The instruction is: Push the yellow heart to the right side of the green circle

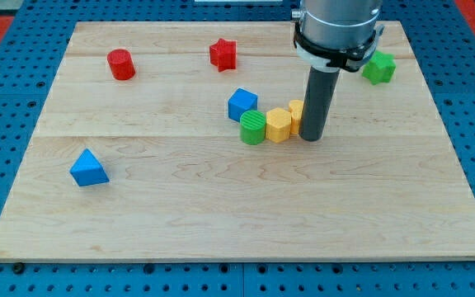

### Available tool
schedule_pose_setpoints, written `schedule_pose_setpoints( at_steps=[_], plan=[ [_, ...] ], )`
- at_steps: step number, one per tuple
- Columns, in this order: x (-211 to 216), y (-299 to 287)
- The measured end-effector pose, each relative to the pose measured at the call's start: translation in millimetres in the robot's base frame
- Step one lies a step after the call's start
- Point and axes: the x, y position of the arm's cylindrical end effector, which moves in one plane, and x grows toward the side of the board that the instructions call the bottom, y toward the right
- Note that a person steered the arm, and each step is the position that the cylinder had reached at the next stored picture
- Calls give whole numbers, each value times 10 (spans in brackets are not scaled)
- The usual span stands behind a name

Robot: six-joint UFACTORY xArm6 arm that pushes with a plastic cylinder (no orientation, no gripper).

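Observation:
The green circle (253,127) stands near the board's middle. A yellow block (278,124) touches its right side; its shape reads as a hexagon or heart, I cannot tell which. A second yellow block (296,113) sits just right of that, mostly hidden behind the rod. My tip (311,137) rests on the board at the right of both yellow blocks, touching or nearly touching them. A blue cube (242,104) sits just above and left of the green circle.
A red cylinder (121,64) lies at the upper left and a red star (223,54) at the top middle. A green star-like block (378,68) is at the upper right. A blue triangle (88,168) sits at the left. The wooden board (221,214) has blue pegboard around it.

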Motion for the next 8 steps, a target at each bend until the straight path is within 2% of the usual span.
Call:
schedule_pose_setpoints(
  at_steps=[1, 2, 3, 8],
  plan=[
    [-153, -15],
    [-382, 295],
    [-616, 166],
    [-457, -459]
  ],
)
